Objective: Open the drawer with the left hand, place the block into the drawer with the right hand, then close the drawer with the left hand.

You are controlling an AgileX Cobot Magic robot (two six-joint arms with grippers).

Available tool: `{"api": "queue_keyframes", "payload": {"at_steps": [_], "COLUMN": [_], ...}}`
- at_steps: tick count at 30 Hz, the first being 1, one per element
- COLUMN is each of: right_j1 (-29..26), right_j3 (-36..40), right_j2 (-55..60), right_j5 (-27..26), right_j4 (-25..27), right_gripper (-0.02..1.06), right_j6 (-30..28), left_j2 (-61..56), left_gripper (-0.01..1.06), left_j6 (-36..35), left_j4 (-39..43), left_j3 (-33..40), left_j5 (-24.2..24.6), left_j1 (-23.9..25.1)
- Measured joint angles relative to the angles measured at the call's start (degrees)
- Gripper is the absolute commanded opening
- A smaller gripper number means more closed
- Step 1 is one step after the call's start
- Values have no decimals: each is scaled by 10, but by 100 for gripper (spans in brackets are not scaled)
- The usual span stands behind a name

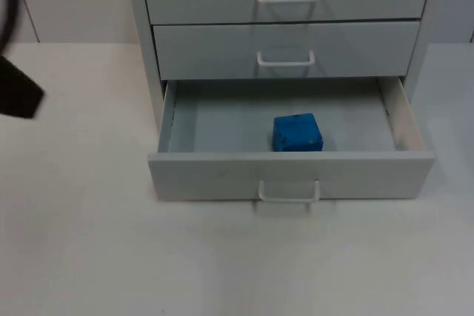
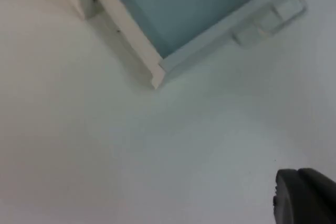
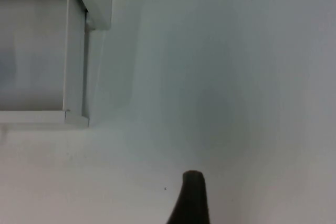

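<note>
Black left hand (image 2: 304,198) over bare white desk (image 1: 89,257), touching nothing; it stands shut. Holds nothing that can be seen. Well apart from it, across the desk, the front left corner of the open bottom drawer of pale grey metal (image 1: 222,175), and further along that front the white wire handle (image 1: 289,192). In the top view, a black part of the left arm (image 1: 18,94) at the desk's left side, level with the cabinet and left of the drawer.

Black right hand (image 3: 191,200) waiting over the desk off the drawer's right side, apart from it; cannot tell its width.

Pulled fully out of the grey three-drawer cabinet (image 1: 148,35), with two shut drawers above. Inside, on the drawer floor, the small blue block (image 1: 297,132): right of centre, near the front wall, almost straight behind the handle. Roughly cubic, so no long axis to speak of; sits flat, edges turned slightly off the drawer walls.

Judged from this: block placed, closing left to do. Runs long side across the desk, left to right, and slides at right angles to that, back toward the cabinet. Front panel to the right of the left hand and toward the camera from it, so calls for a reach across to the handle, then a straight push toward the cabinet. Off-centre push likely to skew the drawer.
</note>
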Motion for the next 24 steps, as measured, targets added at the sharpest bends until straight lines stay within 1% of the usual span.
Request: {"api": "queue_keyframes", "payload": {"at_steps": [1, 2, 3, 4, 5, 6, 7, 8, 9, 10, 11, 12, 13, 15, 16, 19, 20, 21, 23, 24], "right_j1": [0, 0, 0, 0, 0, 0, 0, 0, 0, 0, 0, 0, 0, 0, 0, 0, 0, 0, 0, 0], "right_j3": [0, 0, 0, 0, 0, 0, 0, 0, 0, 0, 0, 0, 0, 0, 0, 0, 0, 0, 0, 0], "right_j2": [0, 0, 0, 0, 0, 0, 0, 0, 0, 0, 0, 0, 0, 0, 0, 0, 0, 0, 0, 0], "right_j5": [-1, -1, -2, -3, -3, -5, -7, -9, -12, -13, -13, -13, -13, -13, -13, -13, -13, -13, -13, -14], "right_j4": [0, 0, 0, 0, 0, 0, 0, 1, 2, 4, 4, 4, 4, 4, 4, 4, 4, 4, 4, 4], "right_gripper": [65, 65, 65, 65, 65, 65, 65, 65, 65, 65, 65, 65, 65, 65, 65, 65, 65, 65, 65, 65], "right_j6": [0, 0, 0, 0, 0, 1, 1, 1, 1, 1, 1, 1, 1, 1, 1, 1, 1, 1, 1, 1], "left_j2": [25, 43, 73, 96, 96, 120, 144, 157, 188, 212, 212, 230, 256, 293, 293, 344, 358, 358, 393, 405], "left_gripper": [0, 0, 0, 0, 0, 0, 0, 0, 0, 0, 0, 0, 0, 0, 0, 0, 0, 0, 0, 0], "left_j6": [-16, -35, -81, -119, -119, -155, -205, -232, -308, -347, -347, -390, -431, -506, -506, -619, -646, -646, -716, -745], "left_j4": [30, 71, 138, 196, 196, 259, 315, 361, 452, 518, 518, 569, 638, 729, 729, 879, 917, 917, 1021, 1055], "left_j3": [-1, -1, -1, -1, -1, -1, -1, -1, -1, -1, -1, -1, -1, -1, -1, -1, -2, -2, -4, -6], "left_j5": [-10, -21, -33, -44, -44, -56, -67, -75, -99, -114, -114, -126, -141, -159, -159, -174, -175, -175, -175, -175], "left_j1": [-43, -77, -132, -173, -173, -212, -242, -264, -301, -323, -323, -338, -354, -366, -366, -370, -370, -370, -370, -370]}}
